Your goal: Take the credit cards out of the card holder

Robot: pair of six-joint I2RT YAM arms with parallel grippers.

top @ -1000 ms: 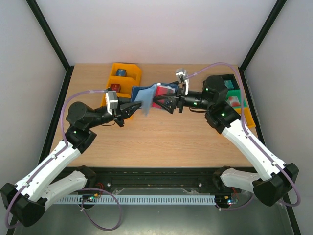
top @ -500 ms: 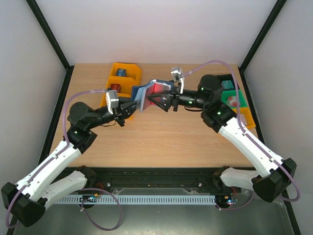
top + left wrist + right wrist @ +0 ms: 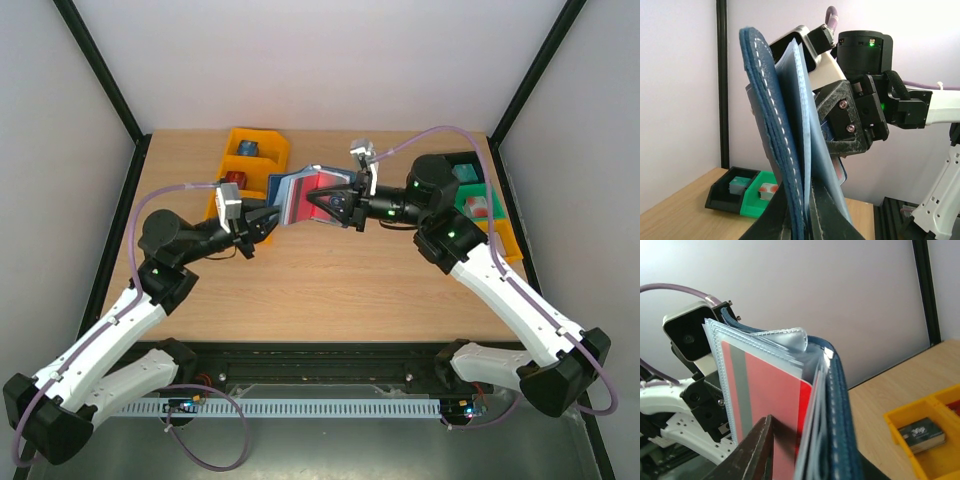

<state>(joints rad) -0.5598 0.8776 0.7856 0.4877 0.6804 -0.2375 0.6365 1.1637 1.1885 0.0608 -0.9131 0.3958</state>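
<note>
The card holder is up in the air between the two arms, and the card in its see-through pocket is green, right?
No, that card is red, not green, as the right wrist view shows. The card holder is indeed held up in the air.

light: bright, even, diffuse | shadows: faint | glare: none | focus: wrist-view foregrounds slightly soft
</note>
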